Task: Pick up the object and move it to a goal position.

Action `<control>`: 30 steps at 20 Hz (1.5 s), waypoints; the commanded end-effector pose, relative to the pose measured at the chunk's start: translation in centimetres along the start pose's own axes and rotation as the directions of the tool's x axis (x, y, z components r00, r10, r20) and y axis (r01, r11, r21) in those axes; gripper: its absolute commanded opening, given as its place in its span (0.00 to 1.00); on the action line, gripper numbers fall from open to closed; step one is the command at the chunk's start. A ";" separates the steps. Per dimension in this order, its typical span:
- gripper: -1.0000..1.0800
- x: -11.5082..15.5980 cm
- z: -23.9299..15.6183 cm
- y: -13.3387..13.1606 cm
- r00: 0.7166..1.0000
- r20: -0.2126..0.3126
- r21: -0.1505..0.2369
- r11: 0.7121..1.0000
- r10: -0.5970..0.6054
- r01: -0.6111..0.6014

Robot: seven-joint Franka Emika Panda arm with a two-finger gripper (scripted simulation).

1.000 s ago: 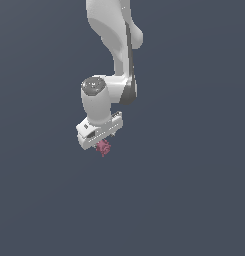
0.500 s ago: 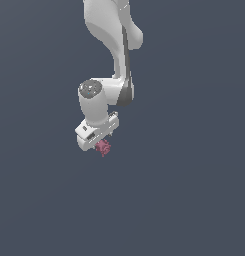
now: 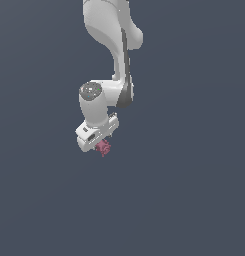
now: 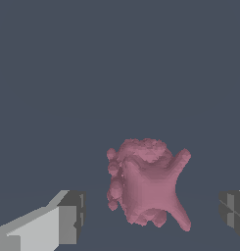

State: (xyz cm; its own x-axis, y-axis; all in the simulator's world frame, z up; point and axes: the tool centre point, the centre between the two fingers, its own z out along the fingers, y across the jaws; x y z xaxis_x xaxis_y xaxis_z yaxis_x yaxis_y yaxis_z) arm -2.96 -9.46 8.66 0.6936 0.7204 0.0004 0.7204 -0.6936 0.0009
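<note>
Flat slate-grey fills the whole background in both views, with no edge or seam to mark a surface. From the top of the exterior view a white arm (image 3: 111,30) reaches down, bends at a dark-banded joint and ends in a rounded wrist carrying the tool (image 3: 100,145), whose white body sits tilted, its lower end toward the exterior view's left. The object (image 3: 103,147), a small pinkish-red lump with spiky edges, shows just under the tool's body, far smaller than the tool is wide.

In the wrist view the object (image 4: 147,188) lies between the two fingers, a knobbly mass with two longer lobes sticking out. One grey-tipped finger (image 4: 67,218) stands well apart from it with clear grey background between them; the other fingertip (image 4: 233,210) is likewise apart from it. The tool is wide open and seems to grip nothing, though whether the object rests on a surface or hangs free is hard to tell.
</note>
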 end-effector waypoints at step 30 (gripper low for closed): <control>0.00 0.5 3.7 -1.4 1.000 0.001 0.000 1.000 -0.003 0.003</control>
State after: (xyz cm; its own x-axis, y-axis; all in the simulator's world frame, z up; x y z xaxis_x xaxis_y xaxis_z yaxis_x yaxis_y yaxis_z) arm -3.41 -8.66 4.75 0.6925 0.7214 -0.0007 0.7214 -0.6925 0.0004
